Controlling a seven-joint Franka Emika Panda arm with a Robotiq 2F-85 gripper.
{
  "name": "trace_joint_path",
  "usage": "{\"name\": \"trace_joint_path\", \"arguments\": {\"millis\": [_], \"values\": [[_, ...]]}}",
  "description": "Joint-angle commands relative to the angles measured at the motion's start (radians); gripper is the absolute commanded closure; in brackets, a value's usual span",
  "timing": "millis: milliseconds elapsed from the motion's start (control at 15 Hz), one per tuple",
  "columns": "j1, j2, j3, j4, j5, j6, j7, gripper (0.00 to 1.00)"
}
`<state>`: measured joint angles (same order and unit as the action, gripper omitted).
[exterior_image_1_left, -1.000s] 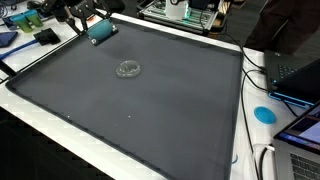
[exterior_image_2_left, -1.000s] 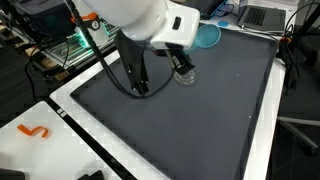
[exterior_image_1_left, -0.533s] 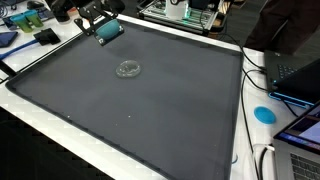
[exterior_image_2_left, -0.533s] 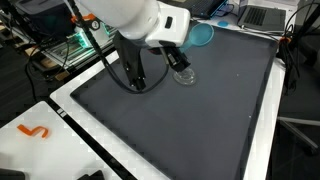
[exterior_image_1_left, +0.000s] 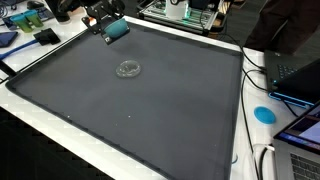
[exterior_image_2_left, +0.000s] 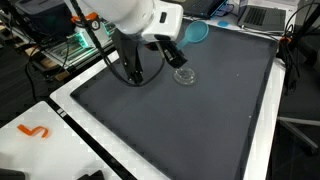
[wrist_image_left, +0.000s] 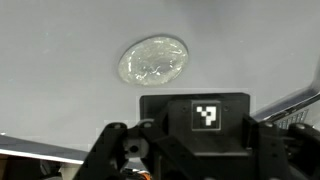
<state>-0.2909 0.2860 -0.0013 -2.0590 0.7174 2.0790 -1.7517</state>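
teal cup (exterior_image_1_left: 116, 30) is held at the tips of the gripper (exterior_image_1_left: 108, 24), over the far corner of the dark mat (exterior_image_1_left: 180, 110). fingers are judged clamped on the cup wall. the pads themselves are not resolved, and in the wrist view they are hidden behind the gripper body and its marker tag (wrist_image_left: 208, 114). the cup appears raised off the mat and tipped, with its mouth turned sideways; the exact axis cannot be told.

clear disc (exterior_image_1_left: 128, 69) is laid flat on the mat, well apart from the cup and toward mat centre from the fingers. it is round, so no long axis is given. in the wrist view it is seen ahead of the gripper, slightly off-centre, nothing touching it.
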Motion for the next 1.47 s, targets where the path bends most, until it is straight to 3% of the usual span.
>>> {"name": "trace_joint_path", "arguments": {"millis": [0,933,1400], "values": [[0.025,-0.061,-0.022,-0.084,0.054,0.048,-0.052,0.69],[0.107,-0.110,-0.020,-0.176,0.067,0.138,-0.022,0.69],[0.163,-0.116,-0.014,-0.184,0.037,0.196,0.157,0.69]]}}
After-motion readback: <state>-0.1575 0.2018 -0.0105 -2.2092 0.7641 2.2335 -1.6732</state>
